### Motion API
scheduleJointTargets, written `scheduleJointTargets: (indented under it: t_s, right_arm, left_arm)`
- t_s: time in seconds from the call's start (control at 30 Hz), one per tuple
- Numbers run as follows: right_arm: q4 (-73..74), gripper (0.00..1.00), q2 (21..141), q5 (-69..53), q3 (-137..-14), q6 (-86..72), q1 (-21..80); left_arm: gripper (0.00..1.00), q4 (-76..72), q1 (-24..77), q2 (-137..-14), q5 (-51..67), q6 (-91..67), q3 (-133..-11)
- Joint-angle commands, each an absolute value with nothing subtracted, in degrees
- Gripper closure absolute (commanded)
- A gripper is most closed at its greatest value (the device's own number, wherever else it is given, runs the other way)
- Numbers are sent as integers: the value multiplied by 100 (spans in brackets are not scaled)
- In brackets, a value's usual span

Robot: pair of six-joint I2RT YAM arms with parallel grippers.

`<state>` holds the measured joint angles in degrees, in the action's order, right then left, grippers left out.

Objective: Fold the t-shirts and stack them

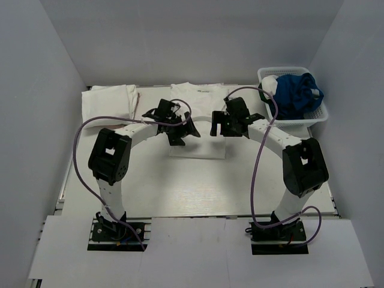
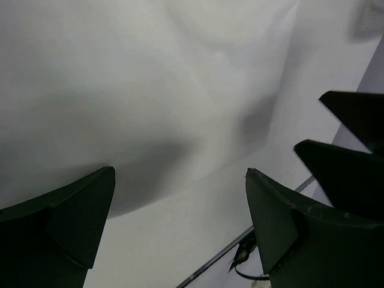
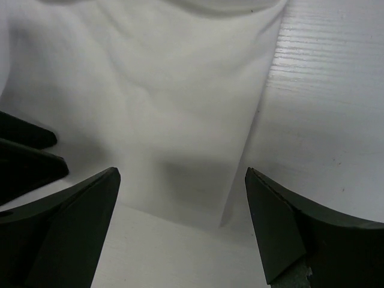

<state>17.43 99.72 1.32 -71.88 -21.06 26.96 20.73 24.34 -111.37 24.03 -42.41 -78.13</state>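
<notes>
A white t-shirt (image 1: 198, 96) lies flat at the table's middle back, folded into a long strip, its near edge toward the arms. It fills much of the left wrist view (image 2: 138, 78) and the right wrist view (image 3: 150, 102). My left gripper (image 1: 179, 133) hovers open and empty over the strip's near left part. My right gripper (image 1: 228, 127) hovers open and empty over its near right edge. A stack of folded white t-shirts (image 1: 109, 101) lies at the back left.
A white lattice basket (image 1: 294, 93) at the back right holds blue and white cloth. White walls close in the table on three sides. The table's near edge (image 1: 198, 216) runs by the arm bases.
</notes>
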Motion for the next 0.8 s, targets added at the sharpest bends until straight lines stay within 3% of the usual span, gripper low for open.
scheduleJointTargets:
  t_s: [0.0, 0.2, 0.37, 0.53, 0.77]
  right_arm:
    - [1301, 10, 9852, -202, -7128, -2189, 2646]
    - [1371, 10, 9940, -255, -7207, -2066, 2602]
    - [1091, 10, 9949, -597, -7049, -1961, 2619]
    - [862, 10, 10124, -984, -7294, -1854, 2610]
    - [861, 10, 10880, -1011, -8137, -1767, 2610]
  left_arm:
    - [0, 2178, 2487, -11161, 2742, -4193, -7499]
    - [0, 2093, 2417, -10856, 2505, -4131, -6154]
    - [0, 2082, 2487, -10696, 2566, -4017, -5880]
    - [0, 2204, 2540, -10327, 2481, -3772, -6353]
    - [0, 2856, 2259, -10862, 1636, -3236, -8400]
